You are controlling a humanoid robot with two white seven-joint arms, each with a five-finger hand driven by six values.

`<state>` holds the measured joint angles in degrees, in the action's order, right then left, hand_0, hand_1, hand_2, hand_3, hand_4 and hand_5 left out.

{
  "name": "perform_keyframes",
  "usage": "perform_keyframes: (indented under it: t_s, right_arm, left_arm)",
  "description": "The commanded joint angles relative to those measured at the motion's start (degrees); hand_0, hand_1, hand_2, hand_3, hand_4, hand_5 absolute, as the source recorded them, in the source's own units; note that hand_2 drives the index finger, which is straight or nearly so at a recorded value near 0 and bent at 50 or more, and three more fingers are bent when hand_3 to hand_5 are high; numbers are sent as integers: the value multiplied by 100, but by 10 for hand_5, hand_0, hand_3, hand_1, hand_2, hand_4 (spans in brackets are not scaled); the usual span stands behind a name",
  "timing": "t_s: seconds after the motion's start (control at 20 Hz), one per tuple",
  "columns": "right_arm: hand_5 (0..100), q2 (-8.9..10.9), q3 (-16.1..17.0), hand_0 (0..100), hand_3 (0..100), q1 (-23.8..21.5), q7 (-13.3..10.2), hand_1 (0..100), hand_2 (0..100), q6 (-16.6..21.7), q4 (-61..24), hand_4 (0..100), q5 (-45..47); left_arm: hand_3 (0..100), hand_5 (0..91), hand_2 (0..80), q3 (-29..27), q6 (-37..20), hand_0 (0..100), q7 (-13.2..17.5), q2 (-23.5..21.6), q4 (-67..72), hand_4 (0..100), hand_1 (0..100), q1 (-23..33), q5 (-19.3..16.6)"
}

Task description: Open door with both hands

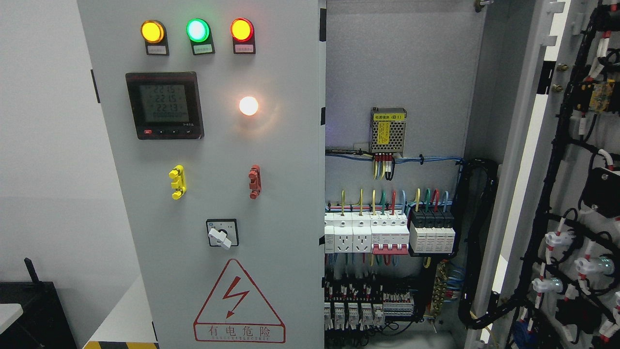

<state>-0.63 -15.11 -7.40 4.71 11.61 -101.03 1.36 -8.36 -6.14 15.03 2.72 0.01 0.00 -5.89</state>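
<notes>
A grey electrical cabinet fills the head view. Its left door [271, 194] is closed and carries three lit lamps [197, 30], a digital meter [163, 105], a white lamp [248, 105], a yellow handle [178, 182], a red handle [255, 181], a rotary switch [222, 233] and a red lightning warning triangle [238, 303]. The right door [571, 194] stands swung open at the far right, its inner side showing black wiring. The cabinet interior [397, 72] is exposed. Neither of my hands nor arms is in view.
Inside are a mesh power supply [388, 131], rows of breakers [387, 232] and terminal blocks [368, 310]. A black cable bundle [479, 232] runs down the right inner side. A white wall lies left, with a dark object [34, 310] at lower left.
</notes>
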Motion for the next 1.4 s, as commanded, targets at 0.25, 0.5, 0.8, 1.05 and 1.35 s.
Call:
perform_keyframes:
  t_s: [0.25, 0.5, 0.8, 1.05, 1.35]
  right_arm:
    - [0, -253, -10, 379, 0, 941, 12, 0, 0, -545, 13, 0, 189]
    - [0, -420, -10, 379, 0, 1512, 12, 0, 0, -1019, 293, 0, 216]
    - [0, -464, -54, 379, 0, 2057, 12, 0, 0, -1450, 654, 0, 225]
    - [0, -464, -45, 380, 0, 2374, 12, 0, 0, -1758, 962, 0, 400]
    - [0, -464, -89, 379, 0, 2558, 12, 0, 0, -1864, 1164, 0, 471]
  left_arm:
    - [0, 0, 0, 1, -1, 0, 0, 0, 96, 0, 0, 62, 0]
    - [0, 0, 0, 1, -1, 0, 0, 0, 96, 0, 0, 62, 0]
    - [0, 0, 0, 1, -1, 0, 0, 0, 96, 0, 0, 62, 0]
    - [0, 0, 0, 1, -1, 0, 0, 0, 96, 0, 0, 62, 0]
    - [0, 0, 0, 1, -1, 0, 0, 0, 96, 0, 0, 62, 0]
